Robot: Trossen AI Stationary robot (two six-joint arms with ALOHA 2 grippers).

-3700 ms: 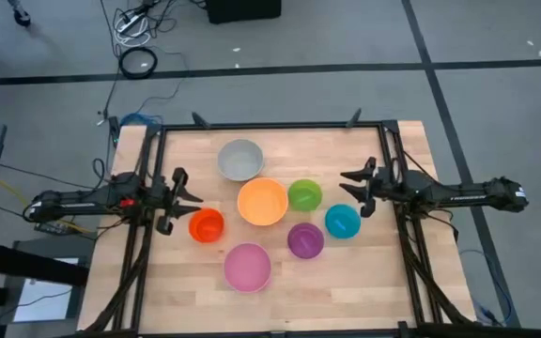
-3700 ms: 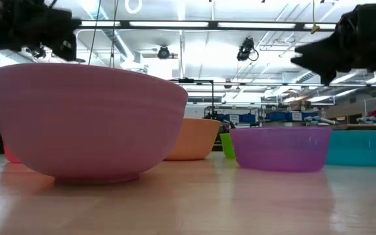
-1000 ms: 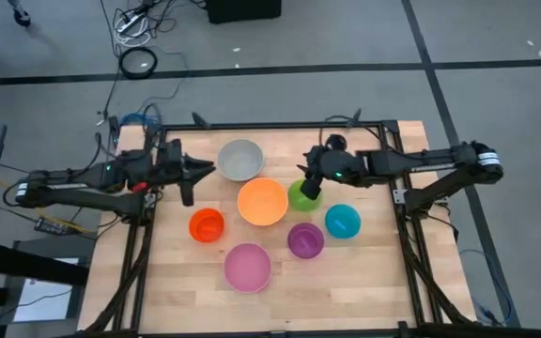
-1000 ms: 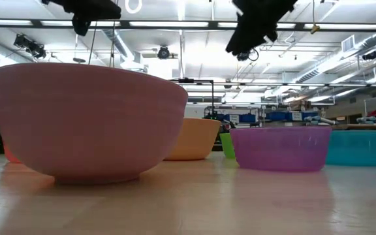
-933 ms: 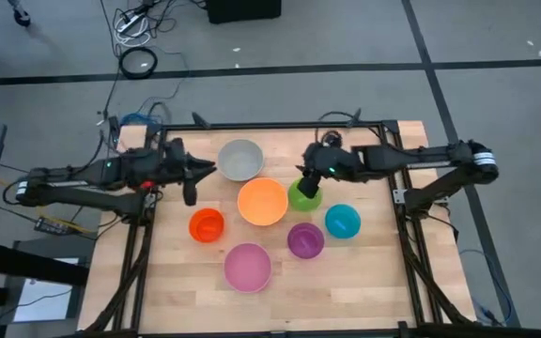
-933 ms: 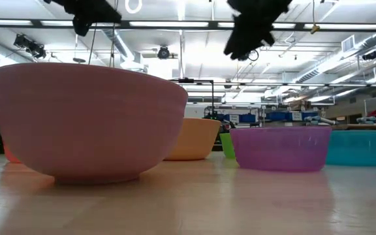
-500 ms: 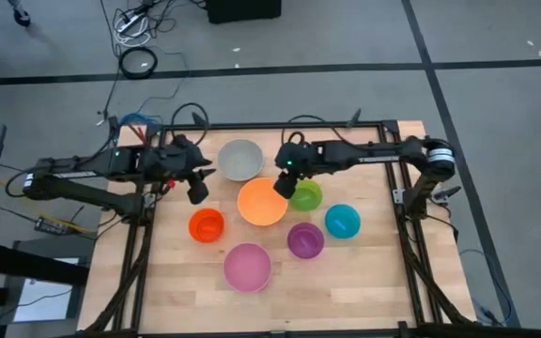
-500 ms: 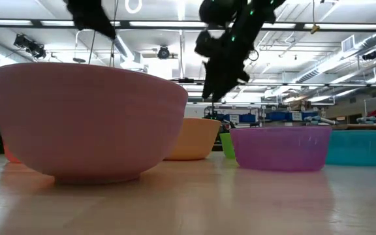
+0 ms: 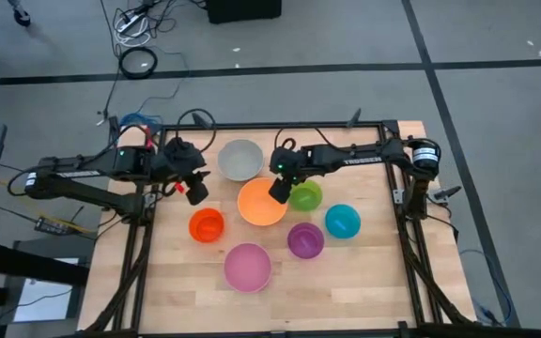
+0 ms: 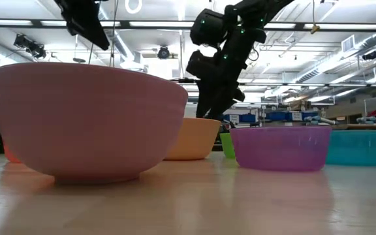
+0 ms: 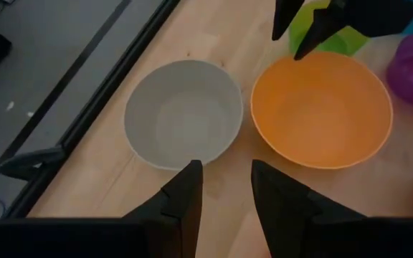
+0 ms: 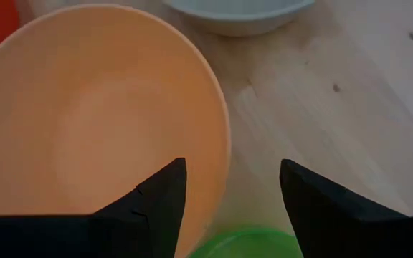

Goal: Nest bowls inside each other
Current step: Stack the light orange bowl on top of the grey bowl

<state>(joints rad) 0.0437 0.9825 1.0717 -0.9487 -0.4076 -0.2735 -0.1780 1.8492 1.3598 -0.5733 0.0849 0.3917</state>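
Seven bowls stand apart on their bases on the wooden table: grey (image 9: 240, 160), orange (image 9: 262, 202), green (image 9: 305, 195), blue (image 9: 342, 222), purple (image 9: 305, 240), pink (image 9: 248, 267) and red-orange (image 9: 207, 225). My right gripper (image 12: 228, 188) is open and points steeply down over the orange bowl's rim (image 12: 223, 136) on the side toward the green bowl, one finger over the inside and one over the outside. In the low view it (image 10: 207, 112) hangs just above that rim. My left gripper (image 11: 224, 188) is open, in the air left of the grey bowl (image 11: 183, 115), tipped down.
A black frame (image 9: 270, 126) runs along the table's far edge and down both sides. Bare wood lies along the near edge, in front of the pink bowl (image 10: 87, 121), and in the far right corner (image 9: 383, 150). The bowls are clustered close together mid-table.
My right gripper has gone toward the table's left edge and down, from right of the green bowl to the orange bowl's rim. My left gripper has tipped from nearly level to pointing down, staying beside the grey bowl. No bowl has moved.
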